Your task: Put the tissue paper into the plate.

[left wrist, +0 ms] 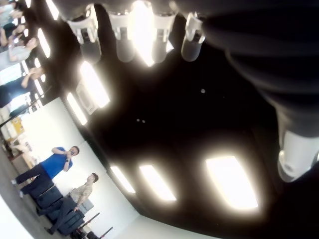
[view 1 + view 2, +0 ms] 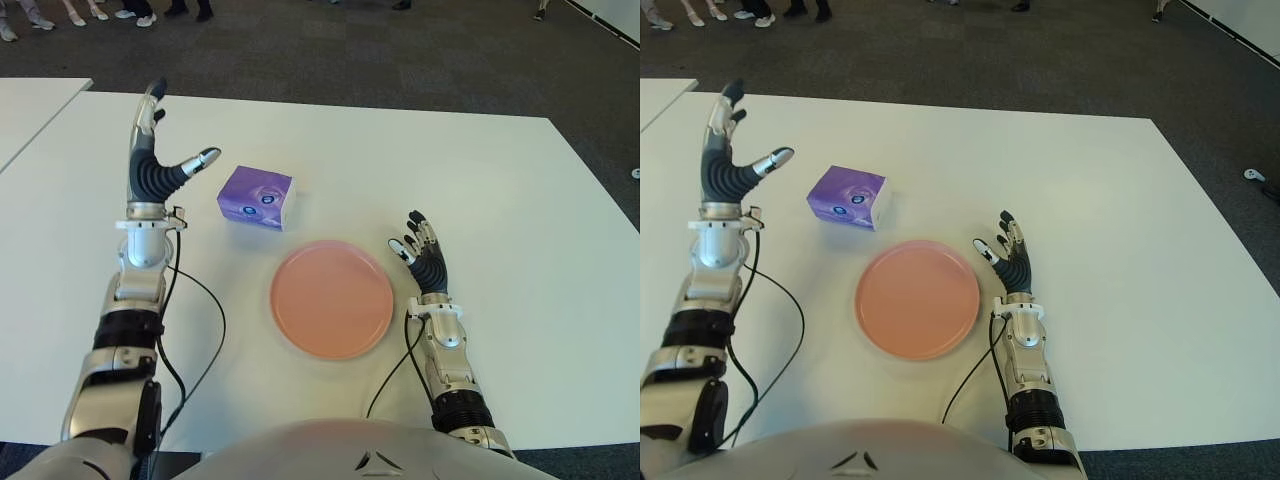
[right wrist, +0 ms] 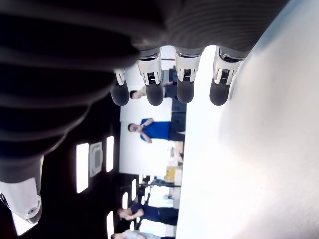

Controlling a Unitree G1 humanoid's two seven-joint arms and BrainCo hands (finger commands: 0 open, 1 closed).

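Note:
A purple tissue pack [image 2: 256, 198] lies on the white table [image 2: 480, 200], just beyond the upper-left rim of a pink round plate [image 2: 331, 298]. My left hand [image 2: 160, 150] is raised to the left of the pack, fingers straight up and thumb pointing toward it, open and holding nothing. My right hand [image 2: 420, 250] shows to the right of the plate, fingers spread and empty. Both wrist views show straight fingers [image 3: 185, 74] with nothing between them.
Nothing lies in the plate. A second white table [image 2: 30, 105] stands at the far left. Dark carpet [image 2: 350, 60] runs beyond the table's far edge, where several people's feet [image 2: 130, 12] show. People stand in the background of the wrist views.

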